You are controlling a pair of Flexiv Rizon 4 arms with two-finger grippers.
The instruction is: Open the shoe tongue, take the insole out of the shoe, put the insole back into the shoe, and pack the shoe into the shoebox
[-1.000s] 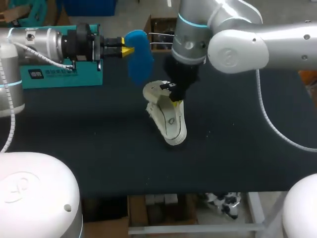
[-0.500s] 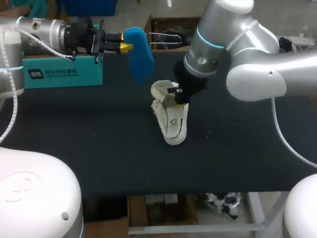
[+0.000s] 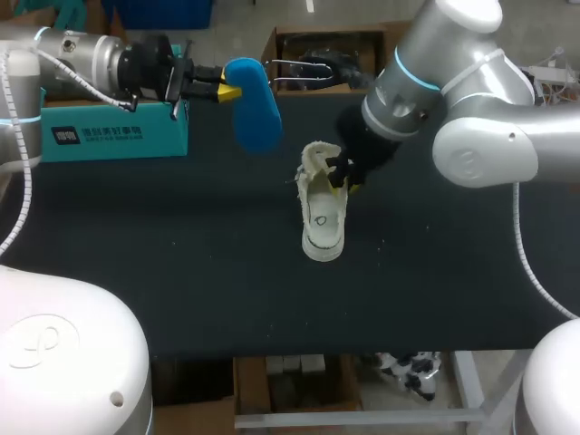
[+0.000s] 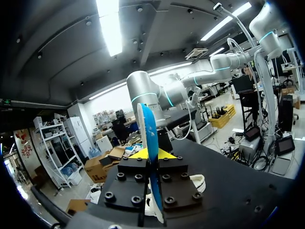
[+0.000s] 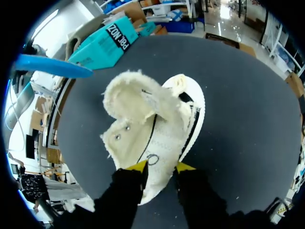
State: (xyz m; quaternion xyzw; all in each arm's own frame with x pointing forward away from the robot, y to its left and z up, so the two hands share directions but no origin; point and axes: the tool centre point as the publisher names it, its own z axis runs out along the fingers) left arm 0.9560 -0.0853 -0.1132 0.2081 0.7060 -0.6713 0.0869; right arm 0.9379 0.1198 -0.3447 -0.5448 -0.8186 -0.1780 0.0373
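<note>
Dark table [image 3: 181,290], with a teal shoebox [image 3: 118,136] at the far left corner.

Left arm comes in from the left, above the shoebox. The left gripper [image 3: 227,91] is closed narrow on the blue insole [image 3: 254,104]. In the left wrist view the yellow tips pinch the insole [image 4: 148,138] edge-on, one from each side, and the left gripper [image 4: 151,153] carries it in the air. The insole is clear of the shoe and sits between the shoebox and the right arm.

The white shoe [image 3: 322,213] is at mid-table, lengthwise, with its open end toward the far side. Whether the sole lies fully flat I cannot tell.

The right gripper [image 3: 343,177] is at the shoe's far end. In the right wrist view the right gripper [image 5: 159,167] is partly open, and both yellow fingertips [image 5: 138,165] are letting go of the shoe [image 5: 152,129], apart on either side of its edge. The tongue [image 5: 133,102] is flared wide open ahead of the fingers.
</note>
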